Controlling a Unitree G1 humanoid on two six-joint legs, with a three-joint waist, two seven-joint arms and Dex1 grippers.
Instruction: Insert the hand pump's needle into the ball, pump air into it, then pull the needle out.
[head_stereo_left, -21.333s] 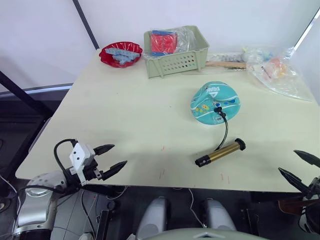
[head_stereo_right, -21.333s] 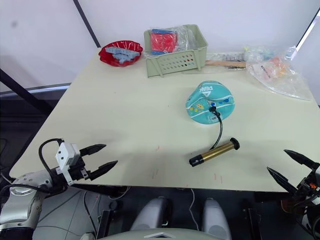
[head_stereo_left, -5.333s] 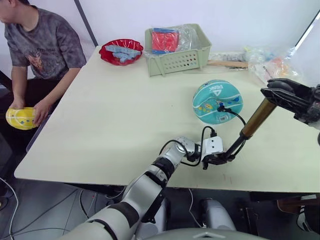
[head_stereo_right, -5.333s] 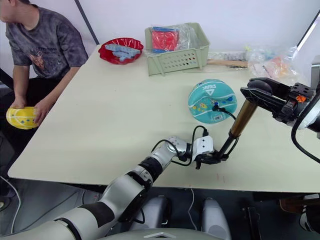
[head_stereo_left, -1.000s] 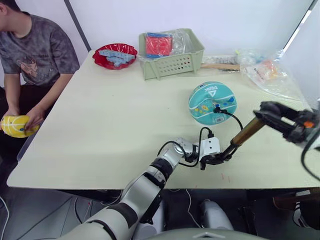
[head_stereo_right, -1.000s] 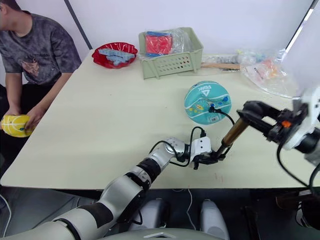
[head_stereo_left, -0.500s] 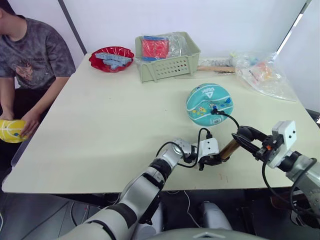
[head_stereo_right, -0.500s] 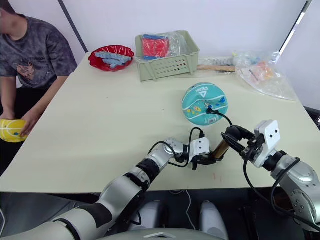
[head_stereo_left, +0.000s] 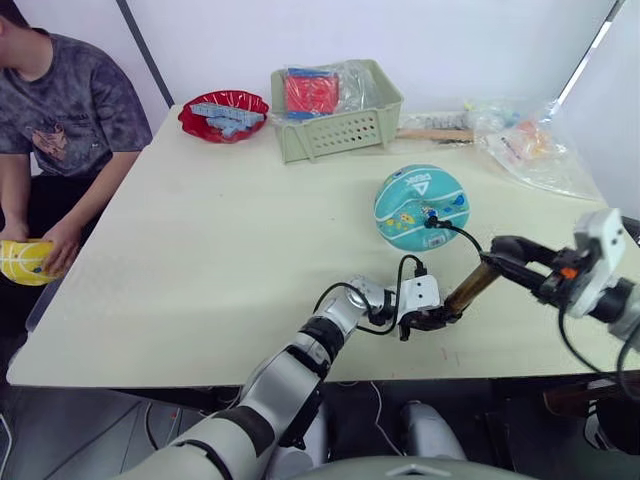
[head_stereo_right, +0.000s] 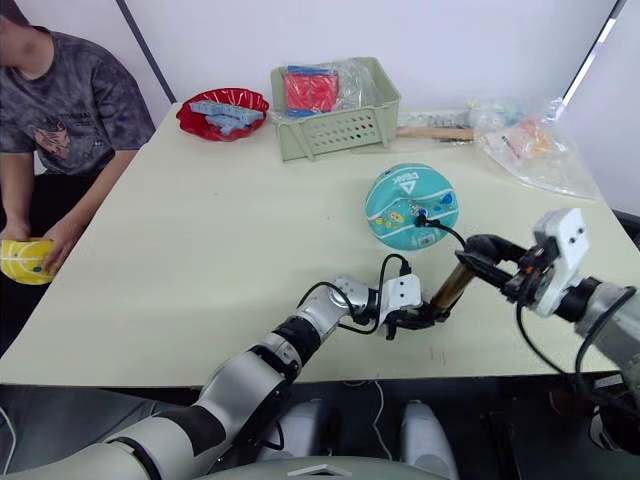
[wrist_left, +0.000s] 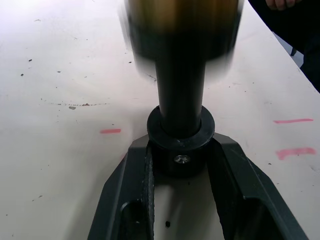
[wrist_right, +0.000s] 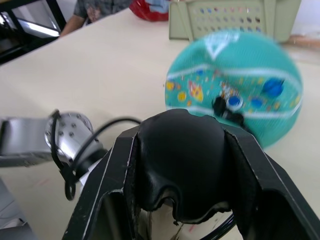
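Gold-bronze hand pump (head_stereo_left: 470, 289) stood tilted: your left gripper (head_stereo_left: 437, 319) clamped its lower cap, your right gripper (head_stereo_left: 500, 250) clenched its handle, hose reaching the ball (head_stereo_left: 422, 207).

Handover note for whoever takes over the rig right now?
Left gripper: shut on the pump base, at the table's near edge.
Right gripper: shut on the pump's handle.
Ball sits mid-table; the hose runs from the pump to the fitting on the ball's near side, needle apparently in.
Done: insertion.
Left: finish pumping, then pull the needle out.
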